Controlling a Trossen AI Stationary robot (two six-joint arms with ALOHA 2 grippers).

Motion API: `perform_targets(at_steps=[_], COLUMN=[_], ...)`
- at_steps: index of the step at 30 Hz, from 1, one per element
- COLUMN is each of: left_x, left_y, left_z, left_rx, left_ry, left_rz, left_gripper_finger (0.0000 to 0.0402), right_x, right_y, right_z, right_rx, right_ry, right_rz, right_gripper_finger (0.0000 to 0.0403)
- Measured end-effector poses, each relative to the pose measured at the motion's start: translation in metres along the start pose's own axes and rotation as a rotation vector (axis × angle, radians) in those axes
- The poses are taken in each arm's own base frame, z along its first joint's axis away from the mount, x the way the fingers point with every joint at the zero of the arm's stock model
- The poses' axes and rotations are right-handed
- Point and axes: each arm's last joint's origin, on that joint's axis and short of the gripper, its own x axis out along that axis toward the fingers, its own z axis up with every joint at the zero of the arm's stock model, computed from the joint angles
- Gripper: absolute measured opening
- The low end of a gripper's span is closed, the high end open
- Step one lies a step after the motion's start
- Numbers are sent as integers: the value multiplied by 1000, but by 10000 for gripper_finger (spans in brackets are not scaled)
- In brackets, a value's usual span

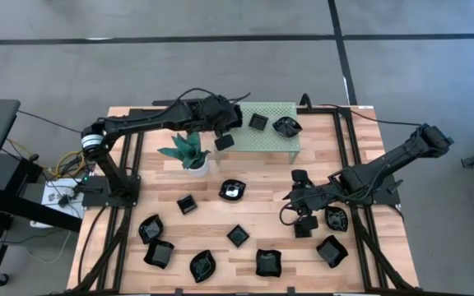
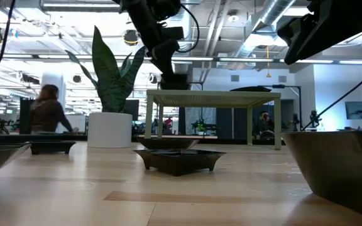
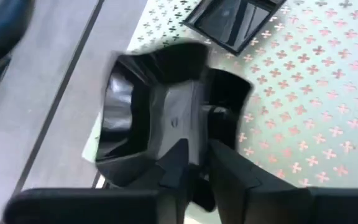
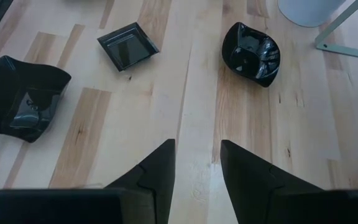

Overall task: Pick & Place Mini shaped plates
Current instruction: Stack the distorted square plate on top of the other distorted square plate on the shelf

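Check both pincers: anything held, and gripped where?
Left pincer holds a black plate by its rim, at the shelf edge. Right pincer is open, empty.

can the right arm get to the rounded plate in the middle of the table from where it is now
Probably yes. The right end effector is open and empty over bare wood, and the rounded plate lies ahead of it with nothing between. The left end effector is busy at the green shelf, holding a plate.

The whole light wooden slatted table [image 1: 245, 205] is viewed from overhead; the green perforated metal shelf [image 2: 212, 95] is shared with the table-height view.
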Motion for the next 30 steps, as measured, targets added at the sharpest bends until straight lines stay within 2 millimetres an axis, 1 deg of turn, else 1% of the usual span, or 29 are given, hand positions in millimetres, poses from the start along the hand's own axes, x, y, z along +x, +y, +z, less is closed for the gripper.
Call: perform_targets(at_steps=[7, 9, 11, 13, 15, 17, 20, 22, 25, 28, 30], left_x=[-2, -4, -8, -17, -30, -44, -64, -77, -95, -112, -121], left_y=[-4, -9, -19, -35, -54, -78, -113, -135, -163, -184, -194], left_z=[7, 8, 10, 13, 15, 16, 10, 4, -7, -23, -36], left_rx=[-4, 22, 49, 82, 129, 180, 227, 206, 121, 59, 6], left_ry=[-60, -67, -79, -101, -121, -147, -141, -122, -59, 57, 168], left_rz=[4, -5, -22, -48, -86, -132, -208, -267, -386, -456, -475], left_gripper_finger=[121, 130, 136, 137, 138, 138, 138, 138, 138, 138, 138], right_x=[0, 0, 0, 0, 0, 0, 0, 0, 0, 0, 0], right_y=[0, 0, 0, 0, 0, 0, 0, 0, 0, 0, 0], right_z=[0, 0, 0, 0, 0, 0, 0, 0, 0, 0, 0], right_rx=[0, 0, 0, 0, 0, -1, -1, 0, 0, 0, 0], right_ry=[0, 0, 0, 0, 1, 0, 1, 1, 0, 0, 0], right_rz=[0, 0, 0, 0, 0, 0, 0, 1, 1, 1, 1], right_gripper_finger=[123, 123, 123, 123, 123, 123, 123, 123, 123, 123, 123])
